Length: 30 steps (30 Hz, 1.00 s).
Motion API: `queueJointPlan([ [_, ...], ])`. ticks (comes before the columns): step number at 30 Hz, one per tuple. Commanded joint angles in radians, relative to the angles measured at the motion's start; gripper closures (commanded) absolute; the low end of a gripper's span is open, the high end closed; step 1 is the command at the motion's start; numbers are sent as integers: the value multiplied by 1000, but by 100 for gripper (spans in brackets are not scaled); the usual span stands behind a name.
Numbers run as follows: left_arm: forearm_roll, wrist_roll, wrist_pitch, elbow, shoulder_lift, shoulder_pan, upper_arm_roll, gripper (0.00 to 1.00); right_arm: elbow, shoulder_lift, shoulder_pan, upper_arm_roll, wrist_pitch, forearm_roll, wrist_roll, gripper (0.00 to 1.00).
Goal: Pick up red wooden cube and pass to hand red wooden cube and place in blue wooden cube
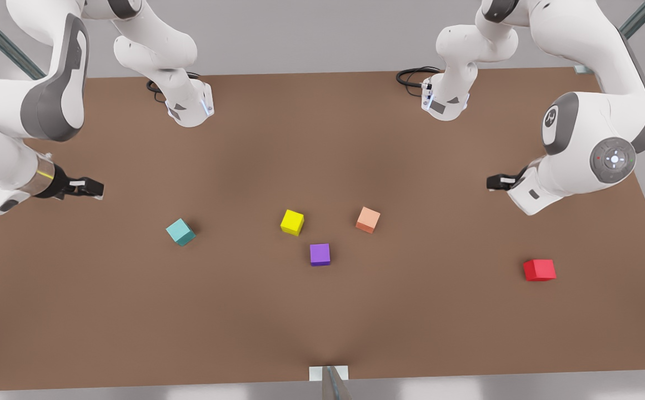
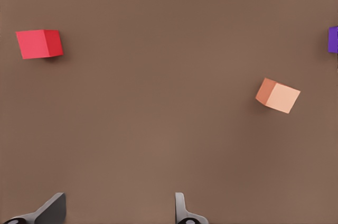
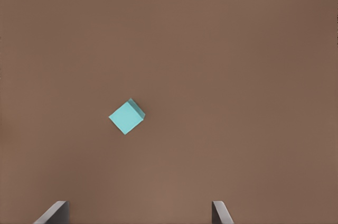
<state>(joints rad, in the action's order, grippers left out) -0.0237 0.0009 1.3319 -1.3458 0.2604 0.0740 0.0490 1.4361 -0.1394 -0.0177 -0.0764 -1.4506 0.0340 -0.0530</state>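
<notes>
Your front view sits high over the near edge of the counter [image 1: 322,322], looking steeply down and across at both arm bases. The left wrist view looks straight down from well above, sharing the red wooden cube [image 2: 39,44] and the salmon cube [image 2: 278,95] with it. The right wrist view does likewise and shares the blue wooden cube [image 3: 127,116].

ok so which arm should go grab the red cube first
Probably the left. Its open hand hangs on the front view's right, the side where the red cube lies, and its wrist view sees that cube. The right hand, also open, waits across the table above the teal cube.
</notes>
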Motion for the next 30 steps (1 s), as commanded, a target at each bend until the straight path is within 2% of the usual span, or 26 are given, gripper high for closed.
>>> queueJointPlan([
  [1, -1, 62, 59, 0, -1, 0, 0, 0, 0, 1, 1, 0, -57, -3, -41, 0],
  [3, 2, 65, 59, 0, 19, 0, -1, 0, 1, -3, 2, 0, -62, -6, -41, 0],
  [6, 1, 70, 202, 175, 307, -82, -43, 0, -9, -12, 5, -3, -59, -22, -39, 0],
  [9, 27, 205, 412, 182, 460, -184, -41, 0, -9, -11, 4, -2, -57, -20, -41, 0],
  [11, 41, 287, 601, 112, 497, -214, -43, 0, -8, -15, -2, 1, -60, -13, -41, 0],
  [13, 39, 343, 693, 76, 516, -244, -43, 0, -9, -22, 2, -2, -71, -17, -41, 0],
  [18, 36, 475, 693, 79, 539, -318, -51, 0, -9, -26, 1, 0, -74, -16, -41, 0],
  [21, 33, 476, 774, 77, 557, -318, -51, 0, -9, -26, -1, 0, -74, -17, -41, 0],
  [30, 2, 510, 854, 82, 632, -339, -49, 0, -9, -39, -1, 0, -74, -19, -41, 0],
])
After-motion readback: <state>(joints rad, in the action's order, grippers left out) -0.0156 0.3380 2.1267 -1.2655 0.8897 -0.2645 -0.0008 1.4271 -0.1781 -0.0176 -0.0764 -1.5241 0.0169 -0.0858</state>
